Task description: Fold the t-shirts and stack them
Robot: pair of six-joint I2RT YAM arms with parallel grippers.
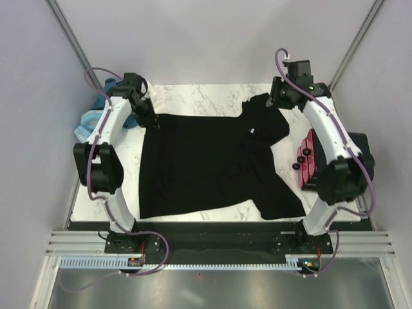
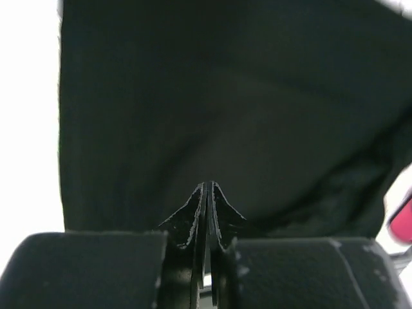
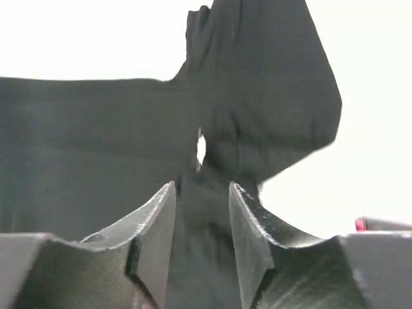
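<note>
A black t-shirt (image 1: 199, 164) lies spread across the marble table, its right side bunched and folded over. My left gripper (image 1: 149, 120) is at the shirt's far left corner. In the left wrist view the jaws (image 2: 207, 185) are pressed together above the black cloth (image 2: 225, 109). My right gripper (image 1: 273, 100) is at the far right corner, where a flap of the shirt lies below it. In the right wrist view the gripper (image 3: 201, 187) has its jaws narrowly apart with nothing between them. Light blue and teal shirts (image 1: 95, 119) lie heaped at the far left.
A red tray-like object (image 1: 308, 158) with black round parts lies at the right edge of the table, beside the right arm. A dark box (image 1: 364, 145) stands behind that arm. The table's near edge (image 1: 193, 222) meets the rail that carries both arm bases.
</note>
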